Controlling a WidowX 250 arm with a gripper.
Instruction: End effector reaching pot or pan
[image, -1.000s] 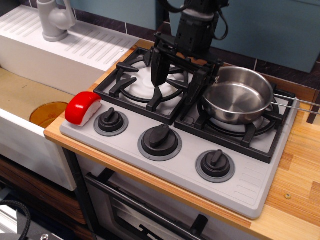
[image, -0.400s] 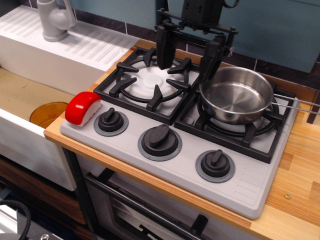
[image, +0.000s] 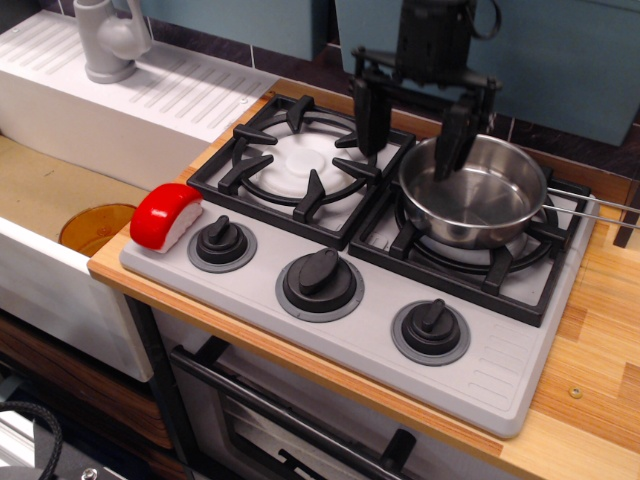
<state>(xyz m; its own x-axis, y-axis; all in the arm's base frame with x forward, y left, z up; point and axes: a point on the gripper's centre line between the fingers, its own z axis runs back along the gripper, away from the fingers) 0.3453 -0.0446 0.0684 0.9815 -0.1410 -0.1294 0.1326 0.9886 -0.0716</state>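
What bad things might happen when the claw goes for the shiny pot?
1. The claw is open with one finger over the pot's left rim. Dropping straight down, it might hit the rim and tip or shove the pot.
2. The pot sits on the black grate, so a push could slide it off centre.
3. The long handle pokes out to the right; if the pot spins, it may swing over the wooden counter.

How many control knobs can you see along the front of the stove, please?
3, all in a row on the grey front panel: the left knob beside the red-and-white object, the middle knob, and the right knob in front of the pot. None seem hidden.
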